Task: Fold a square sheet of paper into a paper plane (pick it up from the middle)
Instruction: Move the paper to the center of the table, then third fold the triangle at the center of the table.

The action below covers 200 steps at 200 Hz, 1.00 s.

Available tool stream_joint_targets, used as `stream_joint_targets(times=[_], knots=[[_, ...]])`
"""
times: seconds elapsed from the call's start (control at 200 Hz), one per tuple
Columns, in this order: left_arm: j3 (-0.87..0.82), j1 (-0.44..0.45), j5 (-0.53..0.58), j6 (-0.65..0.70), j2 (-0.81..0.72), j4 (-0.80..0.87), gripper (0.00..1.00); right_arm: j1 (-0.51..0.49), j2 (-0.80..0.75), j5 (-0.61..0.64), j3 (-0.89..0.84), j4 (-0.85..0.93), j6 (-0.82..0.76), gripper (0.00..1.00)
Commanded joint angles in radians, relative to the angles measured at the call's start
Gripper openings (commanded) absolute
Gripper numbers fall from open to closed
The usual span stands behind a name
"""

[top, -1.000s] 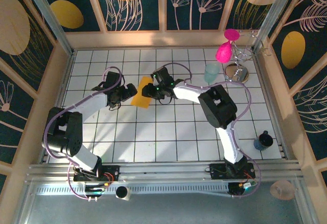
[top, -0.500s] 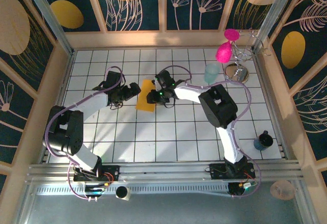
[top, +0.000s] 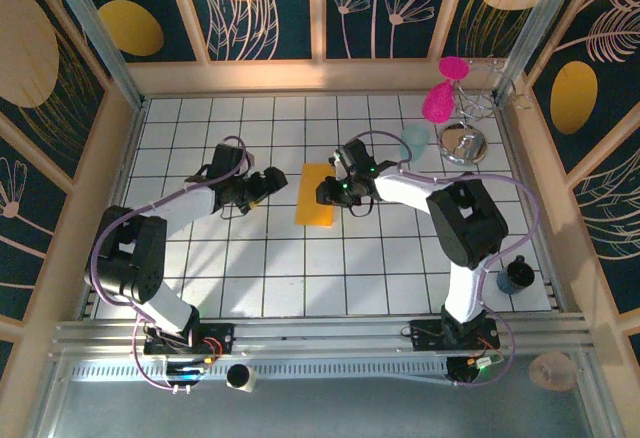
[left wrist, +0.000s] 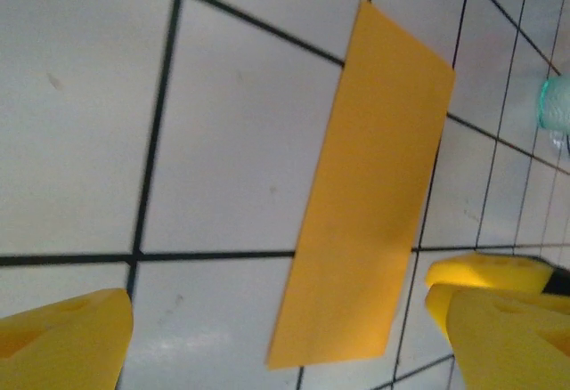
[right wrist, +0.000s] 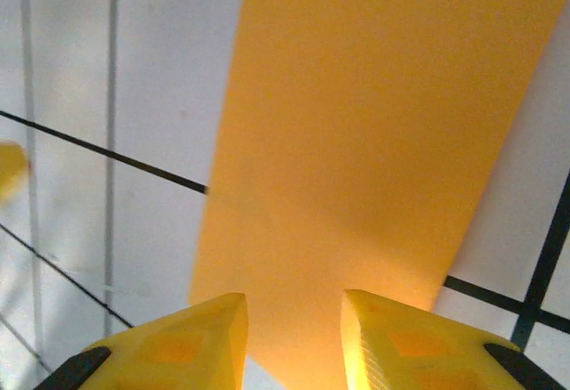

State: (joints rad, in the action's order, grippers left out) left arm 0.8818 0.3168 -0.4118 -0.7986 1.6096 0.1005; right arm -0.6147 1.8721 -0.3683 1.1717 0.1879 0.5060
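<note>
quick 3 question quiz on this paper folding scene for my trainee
1. True or false: the left hand is touching the orange paper.
2. The paper's outline is: A) flat square B) narrow rectangle C) pointed dart.
3. Fill in: the right hand sits at the paper's edge nearer the teal ____.
Key: 1 false, they are apart; 2 B; 3 cup.

paper (top: 318, 195): plain orange-yellow | table (top: 300, 278): white tiles, black grid | cup (top: 413, 138): pale teal
</note>
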Motion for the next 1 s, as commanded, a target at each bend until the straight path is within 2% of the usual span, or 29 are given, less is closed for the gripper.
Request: stream_joint_targets(times=[0.0, 0.23, 0.561, 0.996], knots=[[-0.007, 0.043, -0.048, -0.041, -0.008, -0.038, 0.86, 0.005, -0.013, 0.02, -0.029, -0.108, 0.165, 0.32], [0.027, 0.108, -0.035, -0.048, 0.055, 0.0, 0.7, 0.034, 0.032, 0.005, -0.04, -0.104, 0.206, 0.3], [0.068, 0.14, -0.04, -0.031, 0.134, 0.053, 0.46, 0.046, 0.096, -0.01, -0.033, -0.088, 0.213, 0.3], [0.085, 0.152, -0.057, 0.016, 0.205, 0.104, 0.37, 0.061, 0.114, 0.001, -0.044, -0.06, 0.197, 0.29]])
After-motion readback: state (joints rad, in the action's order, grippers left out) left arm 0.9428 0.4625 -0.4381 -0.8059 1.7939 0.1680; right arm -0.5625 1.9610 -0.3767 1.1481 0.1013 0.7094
